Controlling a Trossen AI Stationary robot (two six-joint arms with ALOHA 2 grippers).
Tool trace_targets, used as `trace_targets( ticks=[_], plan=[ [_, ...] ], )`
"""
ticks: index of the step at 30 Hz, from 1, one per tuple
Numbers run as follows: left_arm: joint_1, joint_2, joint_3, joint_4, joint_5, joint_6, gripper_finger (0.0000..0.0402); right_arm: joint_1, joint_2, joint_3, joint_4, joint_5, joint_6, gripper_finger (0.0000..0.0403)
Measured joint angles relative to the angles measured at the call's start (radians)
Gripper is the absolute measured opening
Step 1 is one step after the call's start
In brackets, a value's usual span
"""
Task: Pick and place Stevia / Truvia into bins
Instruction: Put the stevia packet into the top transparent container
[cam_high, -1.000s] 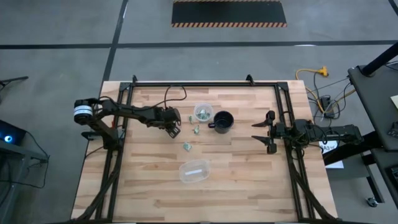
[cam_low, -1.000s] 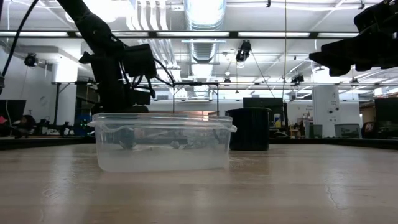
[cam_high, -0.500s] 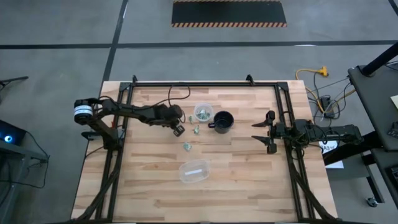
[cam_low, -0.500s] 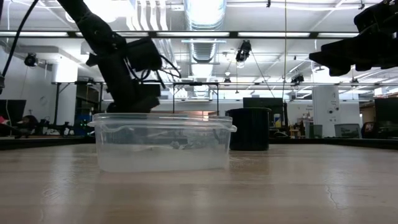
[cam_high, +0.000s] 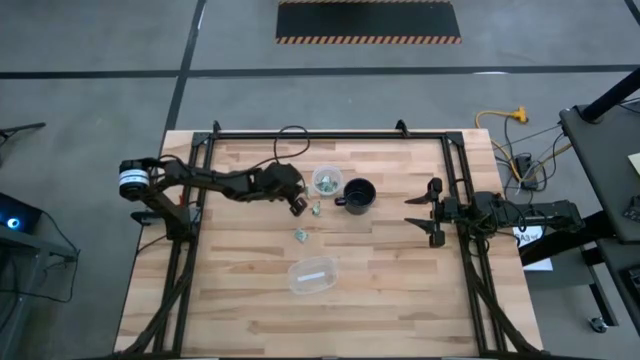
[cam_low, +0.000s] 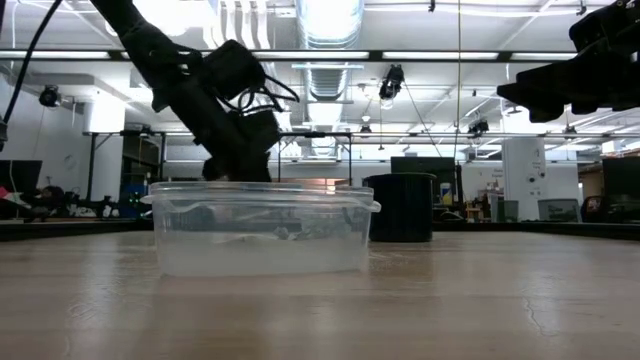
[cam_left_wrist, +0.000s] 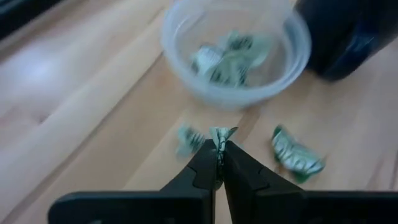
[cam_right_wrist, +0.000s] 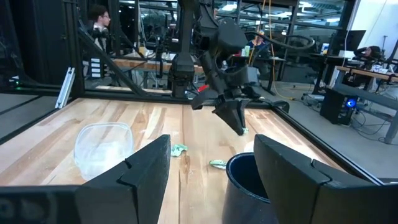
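Note:
The clear round cup (cam_high: 325, 181) stands left of the black mug (cam_high: 358, 194) and holds several green-and-white packets (cam_left_wrist: 227, 59). My left gripper (cam_high: 297, 207) hovers just left of and nearer than the cup (cam_left_wrist: 236, 56), shut on one packet (cam_left_wrist: 221, 132). Three more packets lie flat on the wood, one by the mug (cam_high: 315, 209), one left of the cup and one nearer (cam_high: 300, 235); the left wrist view shows the first two. My right gripper (cam_high: 425, 212) waits open at the table's right side. My left gripper (cam_left_wrist: 219, 146) pinches a small packet between its two fingertips (cam_left_wrist: 208, 155); only the packet's crumpled top end (cam_left_wrist: 222, 131) sticks out past them. The fingers slant down from the table's left. The packet is lifted clear of the wood.
A larger oval clear tub (cam_high: 312, 275) sits toward the near edge, in front of the low camera (cam_low: 260, 230). The black mug (cam_low: 400, 205) stands right beside the cup. A black frame (cam_high: 200, 200) borders the table's left and right sides. Bare wood lies around the tub.
My left gripper has moved toward the table's right, closing on the cup, and has tipped, having shut on the packet. The right arm has kept still.

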Motion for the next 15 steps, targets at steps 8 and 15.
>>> trace_targets(
  ticks=[8,15],
  plan=[
    [-0.005,0.000,-0.032,0.192,-0.003,0.027,0.0000,0.000,0.000,0.000,0.000,0.000,0.000,0.0221],
    [-0.024,0.006,-0.067,0.377,-0.035,0.083,0.0000,0.000,0.000,0.000,0.000,0.000,0.000,0.0221]
  ],
)
